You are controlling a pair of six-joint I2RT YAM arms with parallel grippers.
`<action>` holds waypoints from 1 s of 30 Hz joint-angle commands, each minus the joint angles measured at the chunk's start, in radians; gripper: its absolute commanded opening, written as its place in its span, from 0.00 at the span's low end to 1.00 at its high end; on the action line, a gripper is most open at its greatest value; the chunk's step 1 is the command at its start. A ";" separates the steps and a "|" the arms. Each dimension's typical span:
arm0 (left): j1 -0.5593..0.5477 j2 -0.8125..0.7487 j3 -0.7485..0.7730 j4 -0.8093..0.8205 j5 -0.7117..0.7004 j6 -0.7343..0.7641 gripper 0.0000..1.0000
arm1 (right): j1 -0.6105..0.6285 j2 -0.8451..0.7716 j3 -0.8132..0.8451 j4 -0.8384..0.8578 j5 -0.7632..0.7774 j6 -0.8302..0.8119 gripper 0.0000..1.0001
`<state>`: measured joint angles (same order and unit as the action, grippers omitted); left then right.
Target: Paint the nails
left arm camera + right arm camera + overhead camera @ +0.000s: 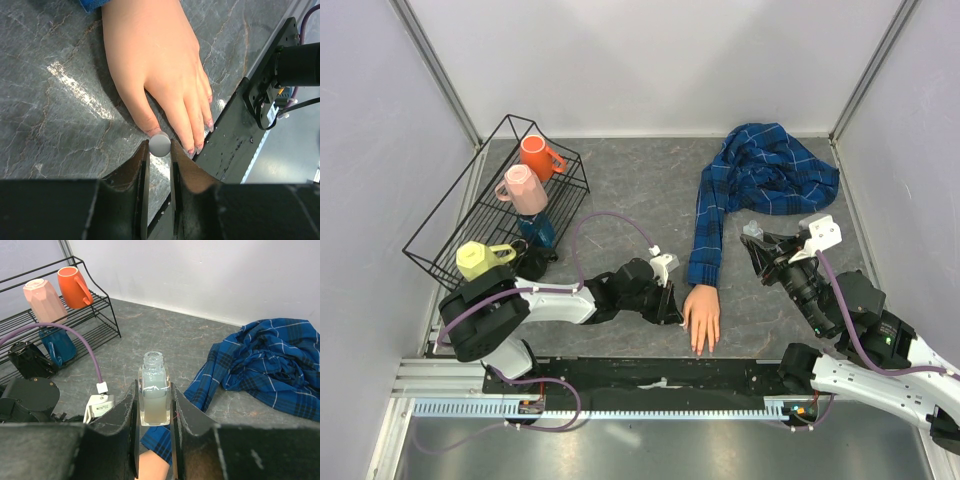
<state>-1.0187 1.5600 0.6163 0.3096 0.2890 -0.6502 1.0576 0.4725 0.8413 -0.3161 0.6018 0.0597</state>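
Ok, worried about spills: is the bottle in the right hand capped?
No, the bottle clamped in the right hand shows an open threaded neck with no cap.

- We see the left arm [555, 302] built of white shells between black joint housings; its shoulder is a bulky black block
- The right arm [880, 378] shows the same white links and black cylindrical motor housings
- A purple cable [610, 222] runs along the left arm and ends in a small white plug near the wrist; a second purple lead [840, 312] follows the right arm
- The left end effector [160, 150] has two flat, tapering black fingers, glossy on their inner faces
- The right end effector [155, 395] has matching black fingers; a white angular bracket [820, 232] sits at its wrist
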 commanded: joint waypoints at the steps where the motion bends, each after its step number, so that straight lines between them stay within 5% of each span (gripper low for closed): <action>1: -0.008 -0.006 0.039 0.013 -0.031 0.006 0.02 | 0.001 -0.008 -0.002 0.022 -0.002 0.009 0.00; 30: 0.015 -0.021 0.060 -0.030 -0.047 0.041 0.02 | 0.001 -0.005 0.001 0.022 -0.002 0.006 0.00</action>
<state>-1.0126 1.5597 0.6407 0.2726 0.2630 -0.6487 1.0576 0.4725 0.8413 -0.3161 0.6018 0.0597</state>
